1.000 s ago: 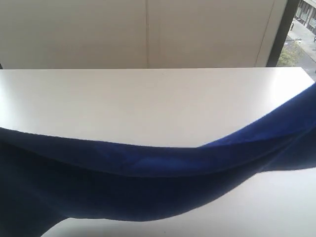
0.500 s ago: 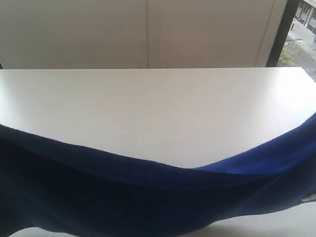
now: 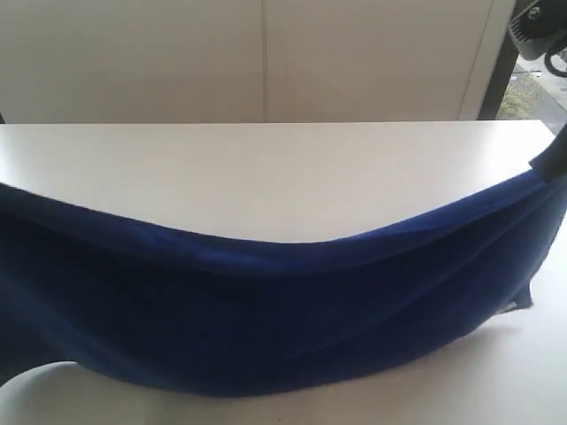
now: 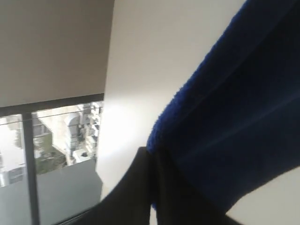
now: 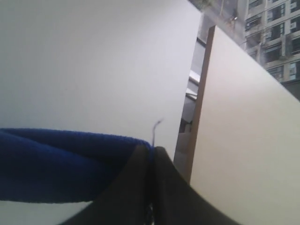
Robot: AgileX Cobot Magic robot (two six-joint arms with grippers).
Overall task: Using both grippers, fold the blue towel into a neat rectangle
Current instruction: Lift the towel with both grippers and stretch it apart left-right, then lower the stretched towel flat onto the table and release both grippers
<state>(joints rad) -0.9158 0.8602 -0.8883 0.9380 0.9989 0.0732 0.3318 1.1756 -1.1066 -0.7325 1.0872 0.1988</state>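
The blue towel (image 3: 266, 319) hangs in a sagging band across the exterior view, lifted above the white table (image 3: 266, 177), its upper hem dipping in the middle and rising toward both sides. My left gripper (image 4: 151, 154) is shut on one end of the towel (image 4: 234, 117), the cloth pinched between its black fingers. My right gripper (image 5: 151, 151) is shut on the other end of the towel (image 5: 56, 164). In the exterior view only a dark part of the right arm (image 3: 554, 159) shows at the right edge; the left gripper is out of that view.
The table's far edge (image 3: 266, 124) meets a pale wall (image 3: 266, 53). A window (image 3: 532, 88) with a dark frame stands at the far right, with an arm part (image 3: 532, 27) in front of it. Bare tabletop (image 3: 496, 372) shows below the towel at front right.
The towel has swung: its right end came down lower, the sag's lowest point moved, and more bare table shows at the front right and front left corners.
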